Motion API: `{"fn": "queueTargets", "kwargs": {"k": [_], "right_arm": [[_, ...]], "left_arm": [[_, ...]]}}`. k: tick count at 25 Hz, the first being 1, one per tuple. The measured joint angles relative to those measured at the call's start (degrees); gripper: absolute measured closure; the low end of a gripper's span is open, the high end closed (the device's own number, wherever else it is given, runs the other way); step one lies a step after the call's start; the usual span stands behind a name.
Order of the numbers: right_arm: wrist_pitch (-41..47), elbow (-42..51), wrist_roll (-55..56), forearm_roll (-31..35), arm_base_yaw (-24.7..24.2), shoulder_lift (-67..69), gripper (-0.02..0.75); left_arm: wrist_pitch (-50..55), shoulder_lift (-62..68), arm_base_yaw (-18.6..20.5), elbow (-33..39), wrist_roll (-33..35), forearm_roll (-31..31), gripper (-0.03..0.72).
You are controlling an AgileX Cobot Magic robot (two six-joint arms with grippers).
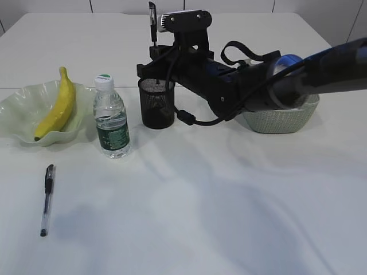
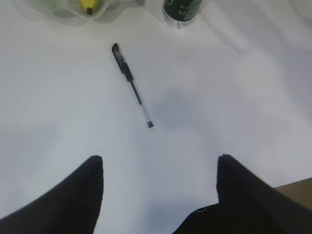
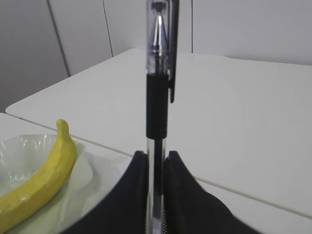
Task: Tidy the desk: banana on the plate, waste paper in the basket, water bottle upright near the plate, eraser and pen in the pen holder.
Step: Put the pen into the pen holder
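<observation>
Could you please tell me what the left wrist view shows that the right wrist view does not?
Only the left wrist view shows a pen lying on the desk, the water bottle's base and the open left gripper. Only the right wrist view shows the right gripper shut on an upright pen. Both show the banana on the plate.

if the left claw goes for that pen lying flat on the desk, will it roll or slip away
Probably a little. The slim clear-barrelled pen with the black cap looks round and smooth, so a nudge from the open left claw could roll it sideways, though its clip may stop that. It looks light and stiff, and lies flat on the smooth white desk, so it may skid.
</observation>
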Motion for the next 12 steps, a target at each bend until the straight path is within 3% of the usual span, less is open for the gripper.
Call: {"fn": "queueTargets", "kwargs": {"k": [12], "right_arm": [[0.85, -0.85, 0.0, 0.29, 0.0, 2.8, 0.697]], "left_arm": [[0.1, 0.0, 0.0, 0.0, 0.0, 0.0, 0.17]]}}
